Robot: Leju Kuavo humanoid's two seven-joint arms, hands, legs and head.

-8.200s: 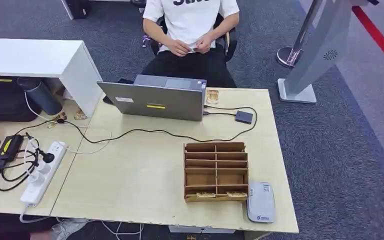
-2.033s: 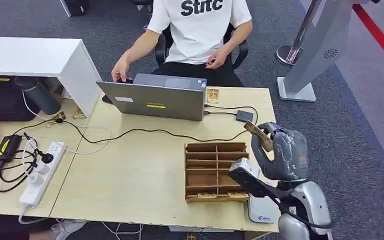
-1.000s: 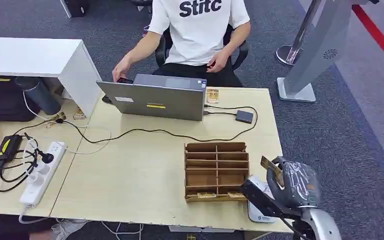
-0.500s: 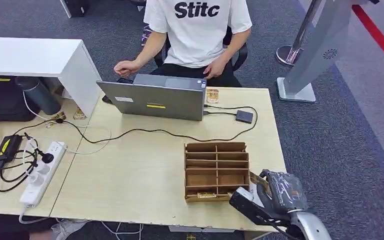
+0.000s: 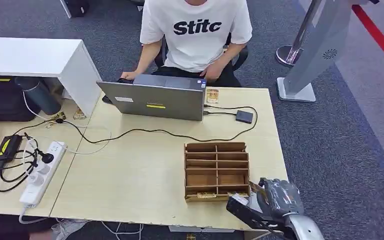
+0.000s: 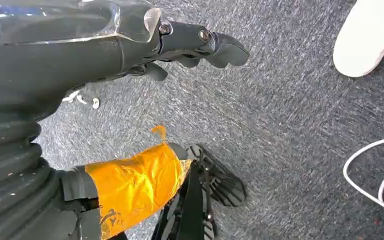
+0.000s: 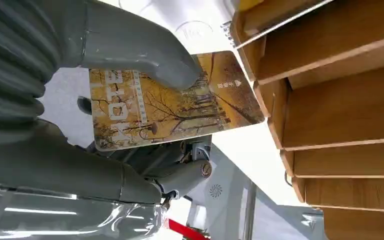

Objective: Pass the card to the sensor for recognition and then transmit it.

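My right hand (image 5: 278, 197) is low over the table's front right corner, just right of the wooden organizer (image 5: 216, 169). It pinches a yellow-brown card (image 7: 170, 102) printed with autumn trees, the thumb (image 7: 145, 55) pressing on its face. In the head view the card (image 5: 254, 188) sticks out toward the organizer's front corner. Under the card lies a flat grey-white device (image 7: 200, 27); I cannot tell whether they touch. A small black box (image 5: 244, 117) on a cable sits near the laptop (image 5: 155, 100). My left hand (image 6: 195, 42) hangs over the carpet, holding nothing.
A person in a white T-shirt (image 5: 197, 30) sits behind the laptop, hands at it. Another card (image 5: 212, 95) lies beside the laptop. Cables cross the table, and a power strip (image 5: 42, 172) lies at the left. A grey stand (image 5: 315, 50) rises at the right.
My right hand has come down and back with the card, from near the black box to the front right corner over the grey-white device. The person has leaned in to the laptop.
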